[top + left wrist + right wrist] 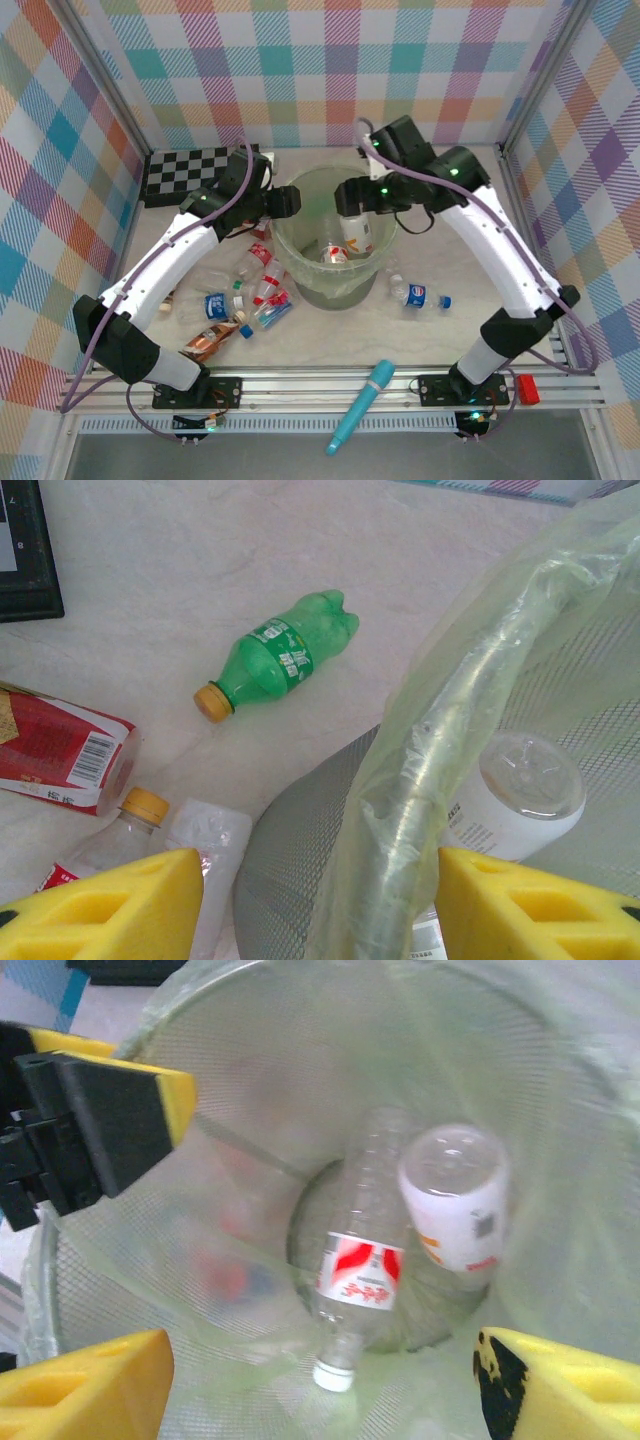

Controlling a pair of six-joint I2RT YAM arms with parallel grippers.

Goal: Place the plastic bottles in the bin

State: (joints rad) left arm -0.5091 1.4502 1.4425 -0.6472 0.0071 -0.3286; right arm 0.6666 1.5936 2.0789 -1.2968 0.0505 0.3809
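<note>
The right gripper is open and holds nothing: it hangs over the big green bin (250, 1060), and the part-shut left gripper (320, 905) has the bin's rim between its fingers (110, 900). Down in the bin, under the right gripper, lie a red-label bottle (362, 1272) and a white bottle (455, 1200); a small green bottle (280, 660) lies on the table (200, 560) past the left gripper.

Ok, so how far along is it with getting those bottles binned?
Done: a red-labelled bottle and a white-labelled bottle are inside the bin. In hand: no bottle, the left gripper has the bin's rim and the right gripper hangs open at the bin. Left: the pile of bottles beside it, a green bottle and a blue-labelled bottle.
</note>
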